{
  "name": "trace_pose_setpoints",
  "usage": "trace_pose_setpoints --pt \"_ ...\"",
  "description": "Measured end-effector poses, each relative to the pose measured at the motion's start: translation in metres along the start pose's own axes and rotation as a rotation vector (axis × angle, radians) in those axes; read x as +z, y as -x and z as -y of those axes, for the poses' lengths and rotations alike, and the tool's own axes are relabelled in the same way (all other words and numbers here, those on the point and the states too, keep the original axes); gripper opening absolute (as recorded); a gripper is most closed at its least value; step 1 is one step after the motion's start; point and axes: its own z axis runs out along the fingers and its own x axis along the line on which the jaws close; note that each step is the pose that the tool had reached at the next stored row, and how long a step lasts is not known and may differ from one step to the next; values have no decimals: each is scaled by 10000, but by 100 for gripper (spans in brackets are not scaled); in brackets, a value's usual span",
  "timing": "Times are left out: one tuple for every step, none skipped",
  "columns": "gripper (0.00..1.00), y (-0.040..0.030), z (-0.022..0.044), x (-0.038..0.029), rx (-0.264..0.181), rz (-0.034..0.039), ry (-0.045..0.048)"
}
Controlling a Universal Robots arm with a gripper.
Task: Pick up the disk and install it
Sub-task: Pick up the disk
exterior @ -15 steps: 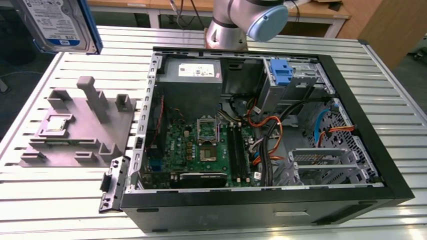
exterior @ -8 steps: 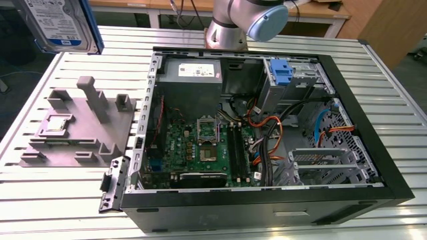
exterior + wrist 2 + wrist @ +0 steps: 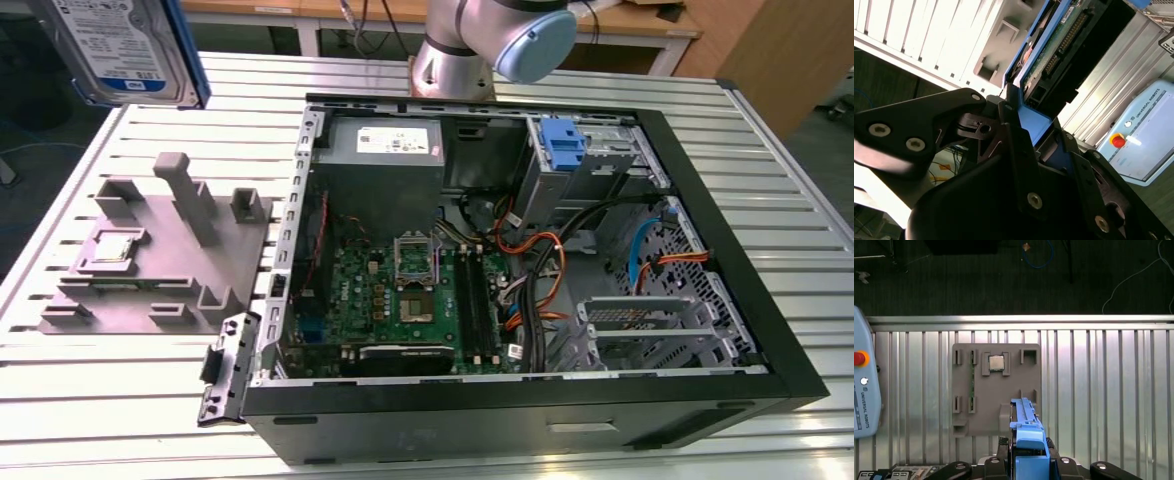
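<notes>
The open computer case lies on the slatted table, with a grey fixture beside it. The disk hangs clear above the fixture. The gripper has its fingers clamped tight on the disk's blue rail. Pick-up complete; installation in the case outstanding.

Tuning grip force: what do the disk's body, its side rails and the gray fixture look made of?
The disk: looks like a silver metal casing, dull sheen, with a printed label. Its side rails: blue plastic, matte, moulded edges. The gray fixture: likely plastic, possibly printed; uniform matte gray, blocky pockets. Not certain.
</notes>
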Motion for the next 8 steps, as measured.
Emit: trace_pose_setpoints --pt "36 0 3 0 0 0 0" --pt "36 0 6 0 0 0 0" --pt "36 0 9 0 0 0 0" --pt "36 0 14 0 -1 -1 1" --pt "36 0 17 0 -1 0 0" --pt "36 0 21 0 0 0 0" --pt "36 1 25 0 0 0 0" --pt "36 1 29 0 0 0 0"
